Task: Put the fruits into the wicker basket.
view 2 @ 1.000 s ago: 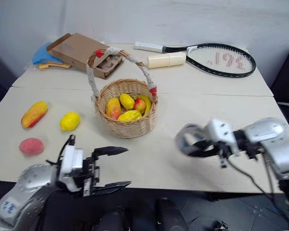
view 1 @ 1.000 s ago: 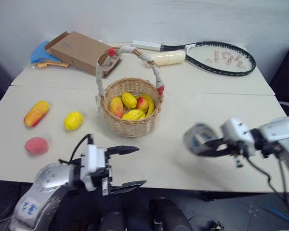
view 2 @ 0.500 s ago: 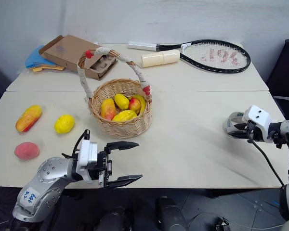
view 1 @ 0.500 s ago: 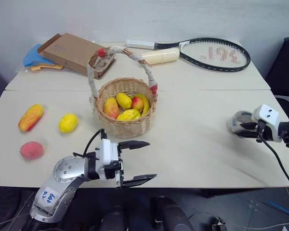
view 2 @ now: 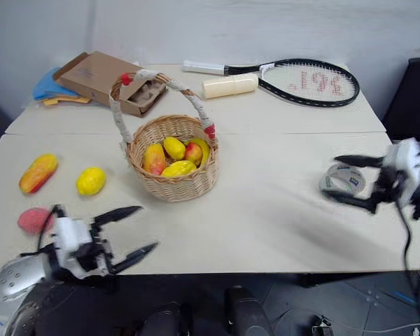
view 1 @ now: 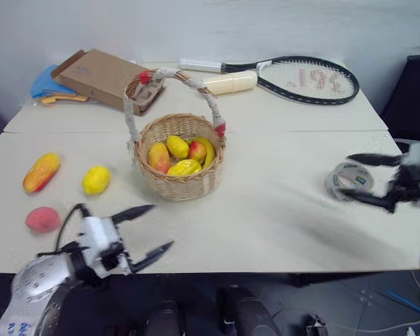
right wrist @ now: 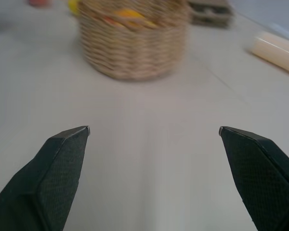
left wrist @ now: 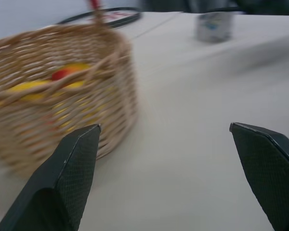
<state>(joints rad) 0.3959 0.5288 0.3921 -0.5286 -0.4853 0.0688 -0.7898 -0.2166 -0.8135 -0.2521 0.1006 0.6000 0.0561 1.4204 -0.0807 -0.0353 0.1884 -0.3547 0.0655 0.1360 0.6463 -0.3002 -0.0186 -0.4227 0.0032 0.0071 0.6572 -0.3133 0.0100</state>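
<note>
On the table (view 1: 266,210), three fruits lie left of the wicker basket (view 1: 178,157): an orange-red mango (view 1: 42,172), a yellow lemon (view 1: 96,180) and a pink peach (view 1: 43,219). Several more fruits already sit in the basket. Both the left gripper (view 1: 143,231) and the right gripper (view 2: 350,178) stand wide open and empty. Best, I judge, to swing the left one toward the nearby peach, straddle its round middle, then close gently
</note>
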